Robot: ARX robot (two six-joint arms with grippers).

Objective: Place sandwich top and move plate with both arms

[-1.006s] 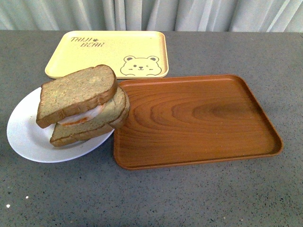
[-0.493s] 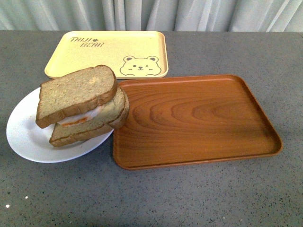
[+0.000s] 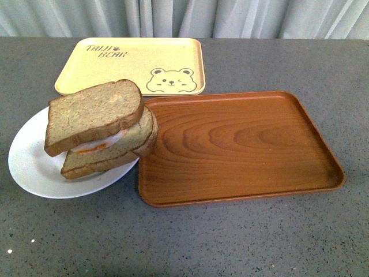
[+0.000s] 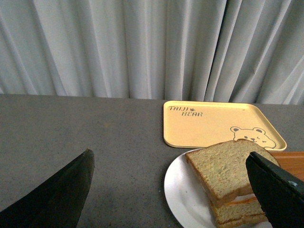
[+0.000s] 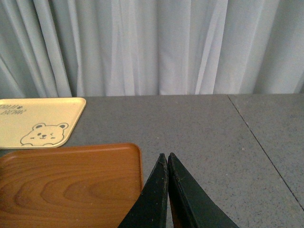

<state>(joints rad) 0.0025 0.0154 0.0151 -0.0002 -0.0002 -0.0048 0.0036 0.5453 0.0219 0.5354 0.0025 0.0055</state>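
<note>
We see the sandwich top [image 3: 92, 115] lying tilted on the lower slice [image 3: 118, 149], with white and orange filling showing between them. The whole stack sits on the plate [image 3: 29, 167]. The plate rests on the grey table [image 3: 230, 242], just left of the wood tray [image 3: 242, 150] and in front of the yellow tray [image 3: 127, 63]. Our left gripper [image 4: 168, 159] has its fingers spread wide and grips nothing, and its wrist view looks toward the plate and sandwich. Our right gripper [image 5: 166, 156] has its fingers pressed together on nothing, above the table beside the wood tray's edge.
</note>
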